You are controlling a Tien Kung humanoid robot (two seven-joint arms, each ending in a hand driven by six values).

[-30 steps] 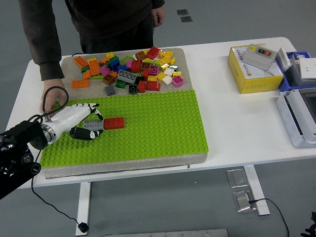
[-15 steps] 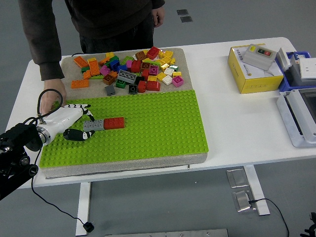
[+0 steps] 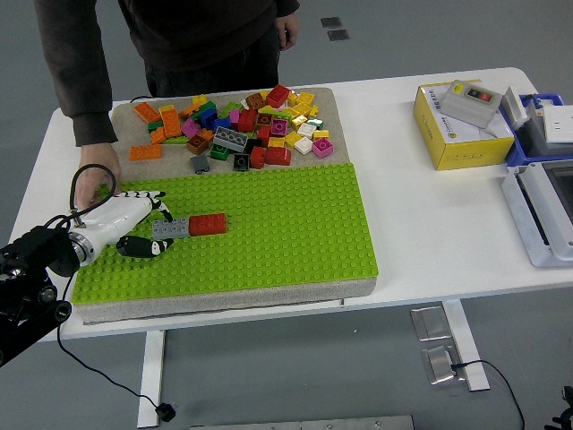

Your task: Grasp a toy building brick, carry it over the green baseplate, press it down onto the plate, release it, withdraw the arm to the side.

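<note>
A grey brick [image 3: 171,227] sits on the green baseplate [image 3: 286,224] near its left side, end to end with a red brick [image 3: 207,224]. My left hand [image 3: 154,224] lies low over the plate just left of the grey brick. It is open, with its fingers [image 3: 158,200] spread above the brick's left end and the thumb [image 3: 148,245] below it. A heap of several loose coloured bricks [image 3: 242,125] lies on the beige mat behind the plate. My right arm is out of the picture but for its fingertips in the bottom right corner.
A person stands at the far side, one hand [image 3: 93,182] resting at the plate's far left corner, close to my left hand. A yellow box [image 3: 452,134] with a grey switch unit and blue and white bins [image 3: 542,206] stand at the right.
My left hand has moved a little left along the grey brick, which stays on the plate beside the red one. The person's hand has barely moved.
</note>
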